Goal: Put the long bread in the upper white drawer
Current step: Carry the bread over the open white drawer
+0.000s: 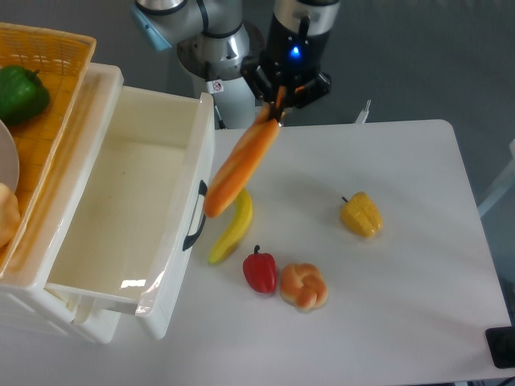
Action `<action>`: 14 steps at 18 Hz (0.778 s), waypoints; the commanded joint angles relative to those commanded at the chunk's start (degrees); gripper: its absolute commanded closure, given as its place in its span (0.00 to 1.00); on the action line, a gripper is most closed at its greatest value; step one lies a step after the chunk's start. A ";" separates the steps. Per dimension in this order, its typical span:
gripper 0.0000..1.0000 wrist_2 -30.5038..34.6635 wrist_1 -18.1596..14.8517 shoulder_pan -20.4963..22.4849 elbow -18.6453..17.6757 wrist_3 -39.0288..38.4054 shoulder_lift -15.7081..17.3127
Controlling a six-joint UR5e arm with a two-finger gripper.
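The long bread (240, 168) is an orange-golden loaf hanging tilted in the air, its upper end pinched by my gripper (278, 107), which is shut on it. Its lower end hangs over the front wall and black handle (195, 215) of the upper white drawer (129, 201). The drawer is pulled open at the left and shows a bare white inside. My gripper sits just right of the drawer's far right corner.
A yellow banana (232, 227), a red pepper (260, 272), a knotted bun (303, 286) and a yellow pepper (361, 215) lie on the white table (418, 273). A yellow woven basket (32, 121) with a green pepper (20, 92) stands at the far left.
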 joint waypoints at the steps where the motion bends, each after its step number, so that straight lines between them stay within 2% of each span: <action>1: 1.00 0.00 0.00 -0.78 -0.09 -0.72 0.35; 4: 1.00 -0.18 0.09 -2.72 -0.52 -1.25 0.53; 9: 1.00 -1.93 0.96 -6.76 -1.05 -8.62 0.00; 14: 1.00 -3.42 2.02 -10.28 -1.49 -9.16 -1.14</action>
